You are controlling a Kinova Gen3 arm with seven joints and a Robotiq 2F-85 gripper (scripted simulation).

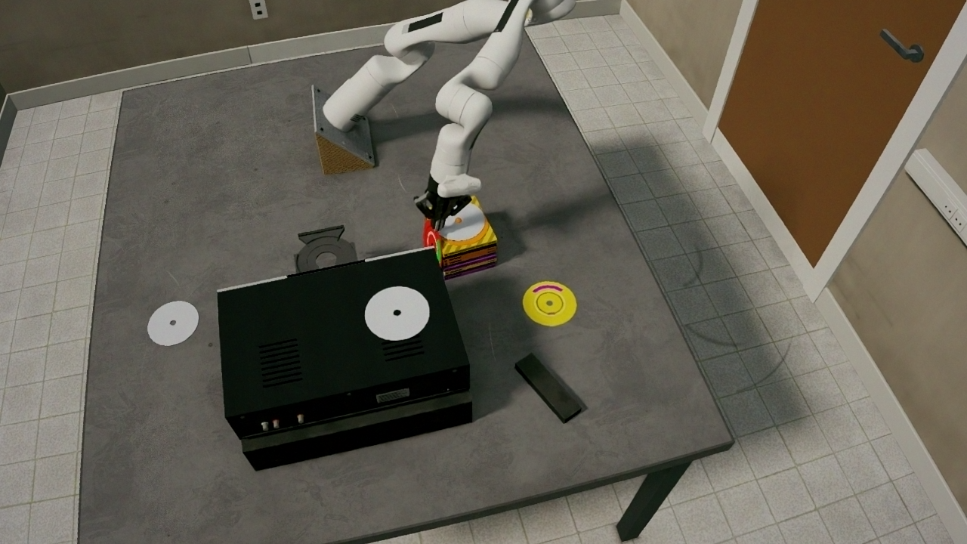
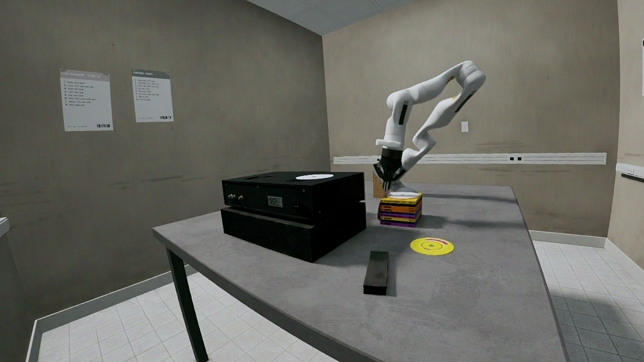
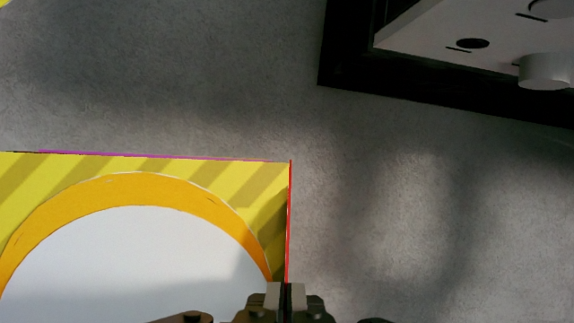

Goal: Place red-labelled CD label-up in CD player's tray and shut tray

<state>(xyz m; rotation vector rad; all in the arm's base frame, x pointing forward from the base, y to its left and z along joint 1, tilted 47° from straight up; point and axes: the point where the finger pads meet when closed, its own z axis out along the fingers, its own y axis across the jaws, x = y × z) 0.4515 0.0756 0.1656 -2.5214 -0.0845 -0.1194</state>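
Red CD point(image 1: 430, 235) point(image 2: 379, 211) point(image 3: 288, 215) stands edge-on beside the case stack point(image 1: 468, 260) point(image 2: 400, 212) point(image 3: 265, 172), partly hidden by my gripper point(image 1: 438, 225) point(image 2: 386, 187) point(image 3: 285, 306), its fingers pinching the rim; their exact contact is unclear.

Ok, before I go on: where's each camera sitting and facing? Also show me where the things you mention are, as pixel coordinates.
Top: high behind the player point(image 1: 310, 317) point(image 2: 265, 195) point(image 3: 417, 40), angled down; shows arm point(image 1: 463, 108) point(image 2: 398, 119) and gripper point(image 1: 439, 224) point(image 2: 386, 186) point(image 3: 285, 306).
Exterior: low, off the player's back corner, facing across the table point(image 1: 202, 202) point(image 2: 450, 292) point(image 3: 157, 90); arm and gripper.
Wrist: on the arm, looking past the fingertips; only gripper parts.
Top and wrist share the red CD point(image 1: 428, 233) point(image 3: 289, 215).
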